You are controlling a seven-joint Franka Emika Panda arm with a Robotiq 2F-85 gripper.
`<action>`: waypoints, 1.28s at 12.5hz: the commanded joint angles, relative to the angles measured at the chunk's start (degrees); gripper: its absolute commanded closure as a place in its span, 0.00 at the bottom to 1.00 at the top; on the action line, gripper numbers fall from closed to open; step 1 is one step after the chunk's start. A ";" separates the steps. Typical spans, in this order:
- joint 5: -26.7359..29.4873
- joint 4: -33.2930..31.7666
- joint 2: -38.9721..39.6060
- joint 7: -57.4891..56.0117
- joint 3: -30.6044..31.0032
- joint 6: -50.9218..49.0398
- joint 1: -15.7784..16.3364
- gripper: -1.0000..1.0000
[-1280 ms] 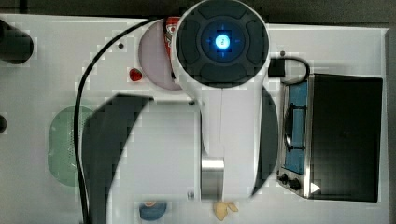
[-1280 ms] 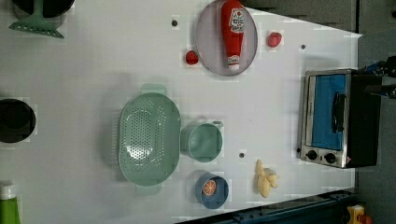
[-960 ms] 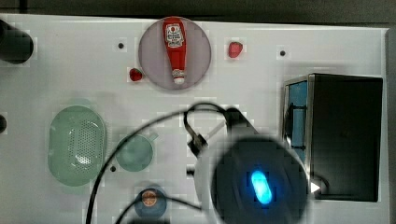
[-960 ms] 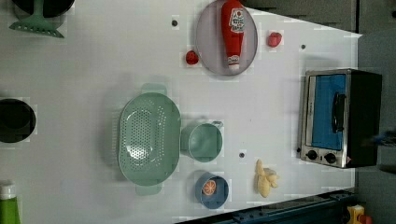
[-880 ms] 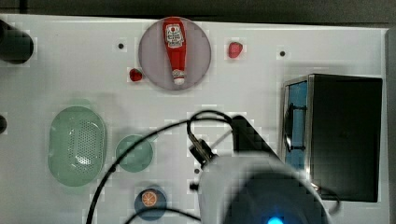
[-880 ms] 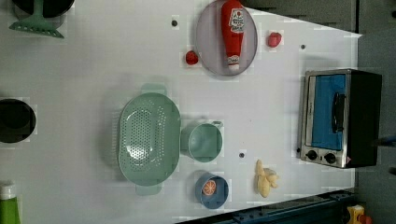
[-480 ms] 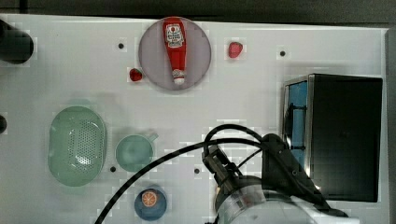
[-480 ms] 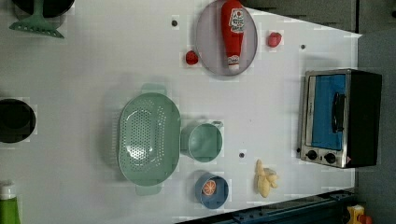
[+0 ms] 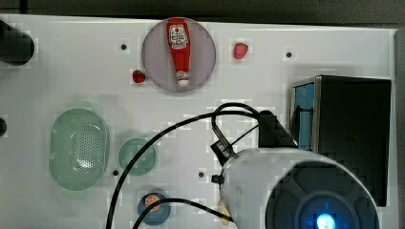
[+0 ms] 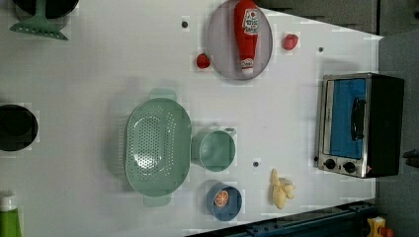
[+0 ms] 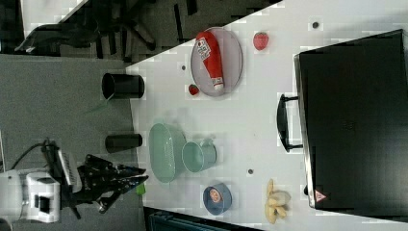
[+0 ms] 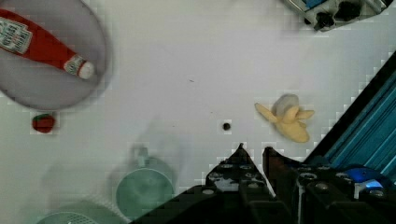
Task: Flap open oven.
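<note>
The oven (image 9: 351, 136) stands at the top view's right edge of the white table, black on top, with its silver front and blue-tinted glass door (image 10: 346, 118) closed. The dark bar handle (image 11: 284, 122) sticks out from the door, and two black knobs (image 12: 336, 9) sit beside it. My gripper (image 12: 254, 151) hangs high above the table near the banana (image 12: 287, 123). Its fingertips (image 12: 241, 154) stand almost together, with nothing between them. The white arm body (image 9: 296, 191) covers the table in front of the oven in the top view. The gripper (image 11: 139, 175) touches nothing in the right view.
A ketchup bottle (image 9: 177, 47) lies on a round plate (image 9: 203, 67) with two strawberries nearby. A green colander (image 9: 79, 148), a green cup (image 9: 137, 156) and a blue bowl (image 9: 154, 207) sit at the top view's left. A black cable (image 9: 157, 138) trails across the table.
In the top view the arm has swung from the upper middle of the table down to the lower right, beside the oven's front. The oven door has stayed closed.
</note>
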 commanded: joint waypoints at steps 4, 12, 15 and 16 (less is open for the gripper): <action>-3.97 -3.06 -0.96 -25.62 -7.42 3.91 -1.06 0.82; -11.06 -6.35 7.96 -59.11 -16.70 20.20 -1.50 0.82; -11.05 -6.36 13.93 -66.36 -19.16 29.59 -1.53 0.82; -11.05 -6.37 15.81 -67.92 -19.57 31.46 -1.54 0.82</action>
